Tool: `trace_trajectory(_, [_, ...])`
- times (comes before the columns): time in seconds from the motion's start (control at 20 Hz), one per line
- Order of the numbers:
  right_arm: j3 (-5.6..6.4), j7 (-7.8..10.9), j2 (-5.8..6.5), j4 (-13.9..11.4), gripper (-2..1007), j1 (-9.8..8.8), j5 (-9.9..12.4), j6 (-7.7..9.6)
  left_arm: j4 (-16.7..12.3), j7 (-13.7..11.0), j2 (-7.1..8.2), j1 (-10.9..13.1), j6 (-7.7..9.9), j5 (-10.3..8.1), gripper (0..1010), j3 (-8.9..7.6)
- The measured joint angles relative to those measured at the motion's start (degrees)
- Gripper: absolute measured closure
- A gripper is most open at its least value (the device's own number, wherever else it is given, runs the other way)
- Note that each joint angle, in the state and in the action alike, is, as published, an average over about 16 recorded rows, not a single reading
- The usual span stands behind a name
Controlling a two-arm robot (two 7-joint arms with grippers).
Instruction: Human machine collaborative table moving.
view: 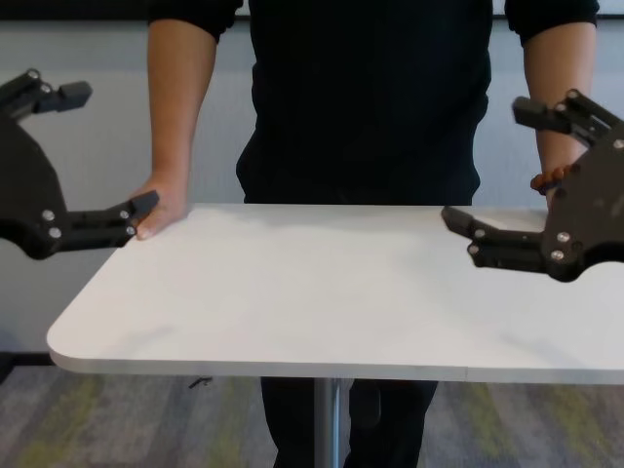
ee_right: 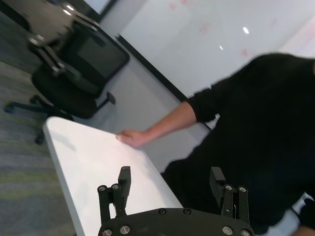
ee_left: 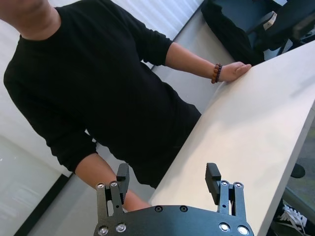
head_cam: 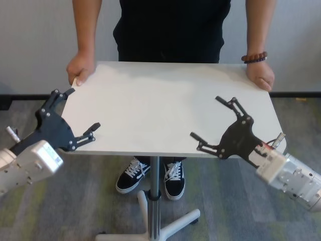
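We are in an office: black swivel chairs (ee_right: 74, 73), a glossy whiteboard wall (ee_right: 206, 39), and striped grey-green carpet (head_cam: 90, 201) underfoot.

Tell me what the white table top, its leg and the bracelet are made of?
Table top: probably laminate or plastic-coated board; it looks smooth, matte white, with a thin rounded edge.
Leg: seems to be metal, silvery with a slight shine.
Bracelet: round brown and dark beads, maybe wood; too small to be sure.
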Motion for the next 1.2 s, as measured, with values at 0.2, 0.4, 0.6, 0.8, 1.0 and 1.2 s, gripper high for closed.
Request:
trace_trajectory(0.2, [0.31,-0.99,-0.56,-0.8,0,-0.49,-1.2,2.52,-0.9,-0.5,-0.02,1.0,0.07,-0.89,7,-0.98])
trace_trajectory(0.4, [0.47,-2.08,-1.1,-1.7,0,-1.04,-2.7,4.85,-0.9,-0.9,-0.24,1.6,0.26,-1.69,7,-1.64])
trace_trajectory(0.6, [0.47,-2.75,-1.46,-2.4,0,-1.46,-3.9,6.35,-0.6,-1.2,-0.49,1.7,0.4,-2.28,7,-2.04])
trace_trajectory(0.8, [0.35,-2.96,-1.63,-2.7,0,-1.58,-4.5,7.0,-0.4,-1.2,-0.72,1.6,0.57,-2.3,7,-2.18])
trace_trajectory(1.0, [0.27,-3.01,-1.65,-2.8,0,-1.6,-4.8,7.22,-0.2,-1.1,-0.85,1.5,0.63,-2.18,7,-2.19])
trace_trajectory(1.2, [0.25,-2.95,-1.63,-2.7,0,-1.56,-4.6,7.08,-0.2,-1.1,-0.86,1.5,0.63,-2.14,7,-2.13])
